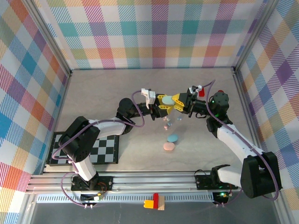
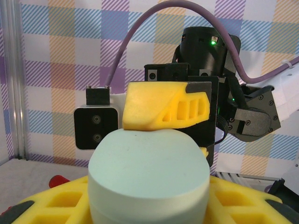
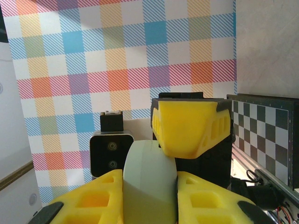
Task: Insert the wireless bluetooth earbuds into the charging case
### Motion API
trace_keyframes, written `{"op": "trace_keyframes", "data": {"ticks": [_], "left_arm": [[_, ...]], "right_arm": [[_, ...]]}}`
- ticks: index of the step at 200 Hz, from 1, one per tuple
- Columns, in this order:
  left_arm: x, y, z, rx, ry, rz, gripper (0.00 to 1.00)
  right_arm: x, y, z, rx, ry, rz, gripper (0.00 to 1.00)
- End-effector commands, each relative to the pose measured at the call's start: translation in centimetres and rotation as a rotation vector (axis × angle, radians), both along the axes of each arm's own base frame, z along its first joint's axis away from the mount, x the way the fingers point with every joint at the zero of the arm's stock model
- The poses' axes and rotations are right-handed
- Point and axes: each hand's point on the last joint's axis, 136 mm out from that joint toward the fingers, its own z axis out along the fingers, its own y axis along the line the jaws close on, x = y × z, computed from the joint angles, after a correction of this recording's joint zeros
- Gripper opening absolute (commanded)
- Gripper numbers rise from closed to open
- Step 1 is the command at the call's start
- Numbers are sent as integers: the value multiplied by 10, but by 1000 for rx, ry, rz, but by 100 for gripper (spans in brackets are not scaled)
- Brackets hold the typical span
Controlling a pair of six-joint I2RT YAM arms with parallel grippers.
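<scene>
A mint oval charging case [image 1: 167, 99] hangs above the table's middle, held by my right gripper. My left gripper [image 1: 163, 101] is part open around it; in the left wrist view the case [image 2: 148, 172] sits between the yellow fingers [image 2: 247, 200]. My right gripper [image 1: 180, 100] is shut on it. In the right wrist view the case [image 3: 149, 177] stands edge-on between its fingers [image 3: 93, 200], a thin seam showing near the top. Several tiny pastel earbuds [image 1: 168, 122] lie on the table just below the grippers.
A blue case [image 1: 173, 138] and a pink case [image 1: 168, 146] lie nearer the front. A checkerboard mat [image 1: 100, 148] is at the left by the left arm's base. A red block [image 1: 201, 92] sits behind the right gripper. Plaid walls enclose the table.
</scene>
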Motion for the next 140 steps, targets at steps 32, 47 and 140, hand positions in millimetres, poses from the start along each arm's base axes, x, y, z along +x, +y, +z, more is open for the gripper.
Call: {"op": "trace_keyframes", "data": {"ticks": [32,47,140], "left_arm": [[-3,3,23,-51,-67,-23,47],[-4,2,23,-50,-64,-25,47],[-3,0,15,-38,-50,-31,48]], "right_arm": [[-2,-1,-1,-13,-19,0,10],[-2,-1,-1,-14,-18,0,10],[-5,-3,12,16,-56,-7,10]]}}
